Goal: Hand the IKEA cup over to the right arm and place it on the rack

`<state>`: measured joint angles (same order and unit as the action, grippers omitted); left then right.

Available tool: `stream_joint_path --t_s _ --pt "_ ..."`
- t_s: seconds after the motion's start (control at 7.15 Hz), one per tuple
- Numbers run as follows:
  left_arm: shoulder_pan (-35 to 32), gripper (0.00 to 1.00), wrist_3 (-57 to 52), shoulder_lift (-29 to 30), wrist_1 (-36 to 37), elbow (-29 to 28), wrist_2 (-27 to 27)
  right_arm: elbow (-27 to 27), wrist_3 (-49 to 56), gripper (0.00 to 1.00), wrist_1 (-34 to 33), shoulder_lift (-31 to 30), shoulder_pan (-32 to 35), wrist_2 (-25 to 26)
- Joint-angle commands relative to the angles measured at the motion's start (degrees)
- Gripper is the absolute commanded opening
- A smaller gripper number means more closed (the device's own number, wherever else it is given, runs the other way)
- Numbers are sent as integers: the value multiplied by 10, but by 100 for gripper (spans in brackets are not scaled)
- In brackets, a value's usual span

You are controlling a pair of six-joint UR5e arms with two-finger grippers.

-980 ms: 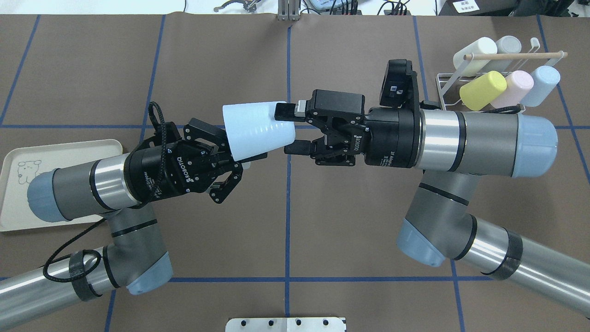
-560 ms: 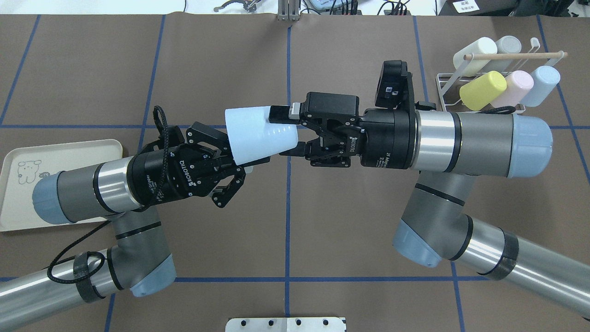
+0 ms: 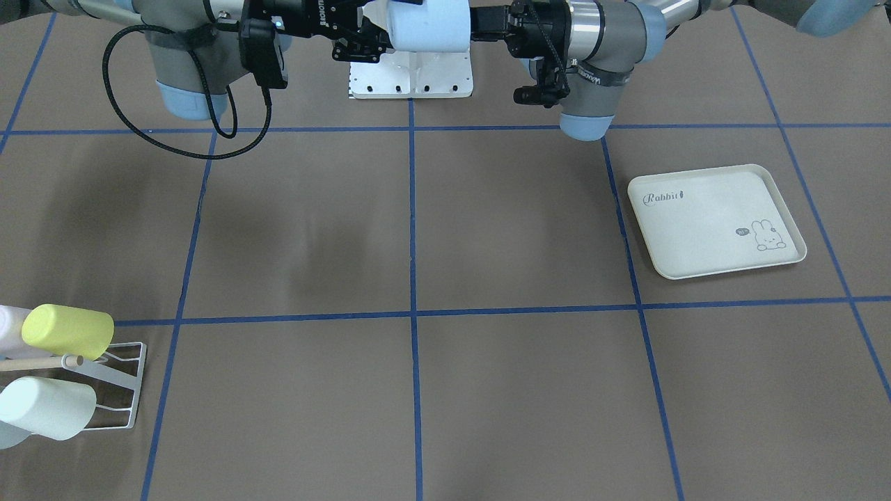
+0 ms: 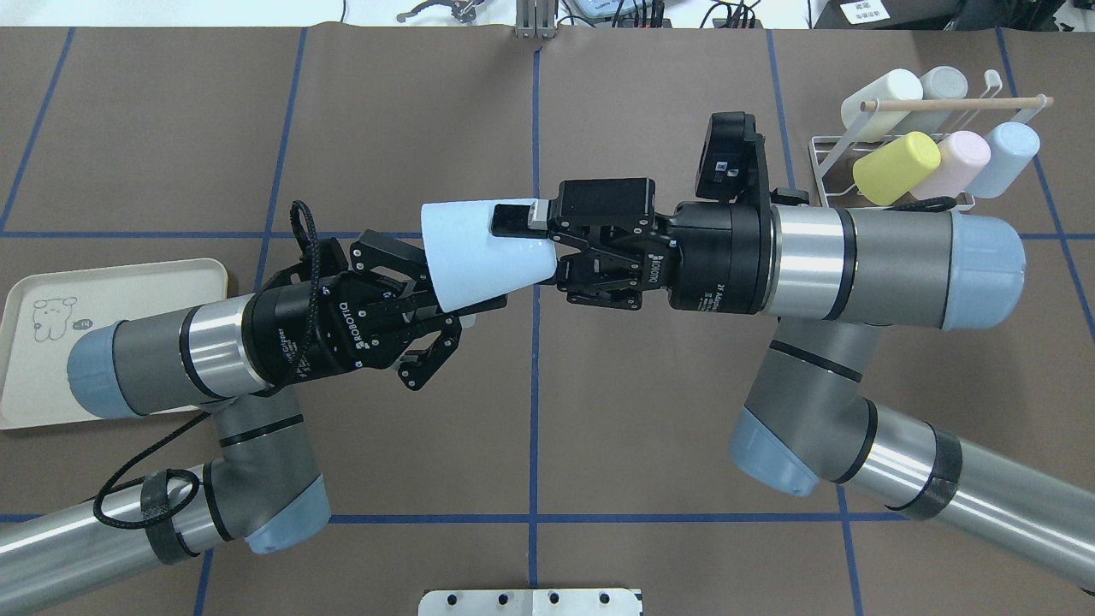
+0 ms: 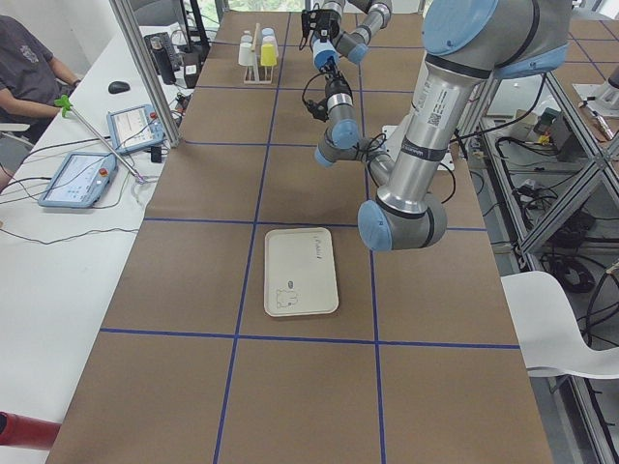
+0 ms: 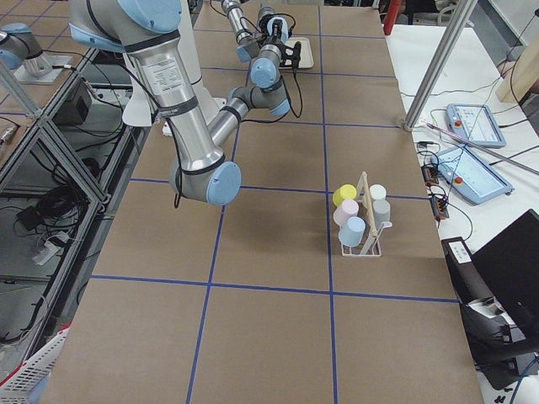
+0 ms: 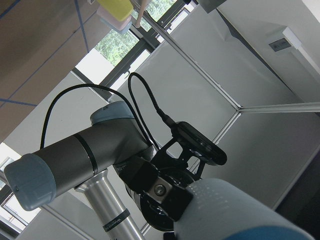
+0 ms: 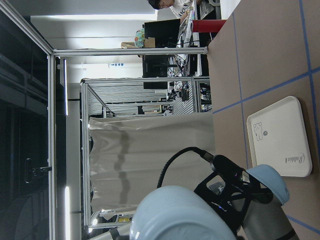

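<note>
A pale blue cup [image 4: 470, 252] hangs in the air over the middle of the table, lying on its side. It also shows in the front view [image 3: 428, 24]. My left gripper [image 4: 445, 287] is shut on its wide end from the left. My right gripper [image 4: 535, 248] comes in from the right with its fingers closed against the narrow end, one finger [image 4: 511, 220] lying over the cup's side. The white wire rack [image 4: 821, 162] with a wooden dowel [image 4: 958, 103] stands at the far right, away from both grippers.
The rack holds several cups: yellow [image 4: 896, 167], pink [image 4: 962, 158], light blue [image 4: 1009, 154], cream [image 4: 881, 98] and grey [image 4: 945, 85]. A cream "Rabbit" tray [image 4: 128, 282] lies at the left edge, partly under my left arm. A metal base plate [image 4: 530, 601] sits at the near edge.
My right gripper has slid left over the cup's narrow end and its fingers have closed in. My left arm has barely moved, and the cup's tilt is about the same.
</note>
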<state>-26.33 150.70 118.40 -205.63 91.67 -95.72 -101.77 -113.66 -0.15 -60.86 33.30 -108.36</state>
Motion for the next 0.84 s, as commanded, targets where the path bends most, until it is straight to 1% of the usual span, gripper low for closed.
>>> stream_joint_path --t_s 0.0,0.14,0.28,0.42,0.56,0.7 --pt "-1 100 -3 -5 0 1 1 0 1 18 0 0 0 0" --pt "-7 100 -3 -10 -2 7 0 -1 2 18 0 0 3 0" --pt "-10 100 -5 -34 -8 21 0 -1 1 18 0 0 9 1" --pt "-28 100 -6 -60 -8 28 0 -4 3 18 4 -1 19 2" --pt "-47 100 -17 -74 -6 28 0 0 16 18 3 -7 34 3" --pt "-61 100 -51 -92 -2 26 0 21 52 19 2 -11 57 5"
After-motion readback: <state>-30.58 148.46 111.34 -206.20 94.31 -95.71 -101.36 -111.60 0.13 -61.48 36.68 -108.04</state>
